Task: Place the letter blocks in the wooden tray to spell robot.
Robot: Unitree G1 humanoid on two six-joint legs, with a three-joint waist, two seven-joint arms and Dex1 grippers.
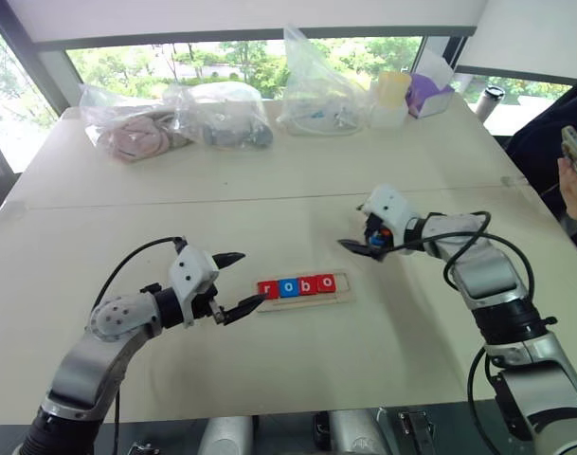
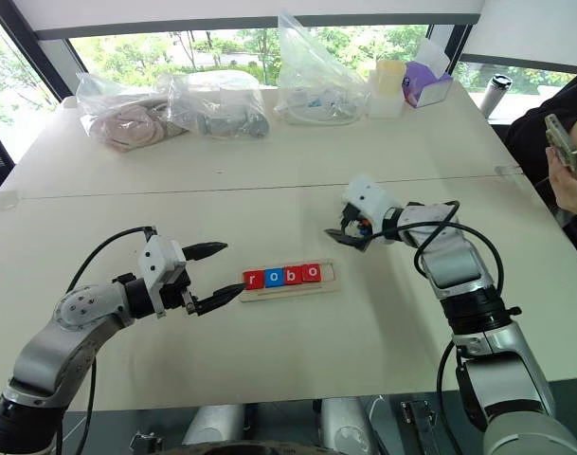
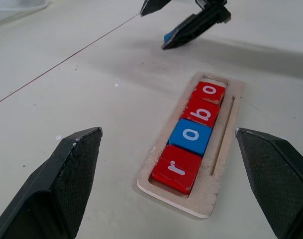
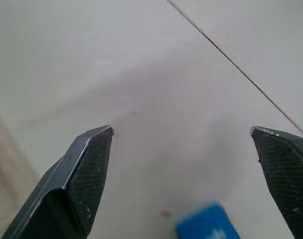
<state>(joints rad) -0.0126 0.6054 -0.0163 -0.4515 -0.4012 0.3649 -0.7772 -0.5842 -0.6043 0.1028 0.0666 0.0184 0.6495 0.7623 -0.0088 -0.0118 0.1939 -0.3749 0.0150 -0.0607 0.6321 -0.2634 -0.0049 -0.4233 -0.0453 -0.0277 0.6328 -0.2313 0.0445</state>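
Office or lab room, long white tables (image 1: 269, 180), big windows (image 1: 222, 57)

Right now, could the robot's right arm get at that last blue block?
Probably yes. The right gripper hangs open right over the blue block, which lies on bare table with nothing between them. The wooden tray sits off to one side.

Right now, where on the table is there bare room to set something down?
Bare: the wide stretch between the wooden tray and the plastic bags, and the near strip in front of the tray. Crowded: the far edge with bags and containers, and around the tray, flanked by the left hand and right hand.
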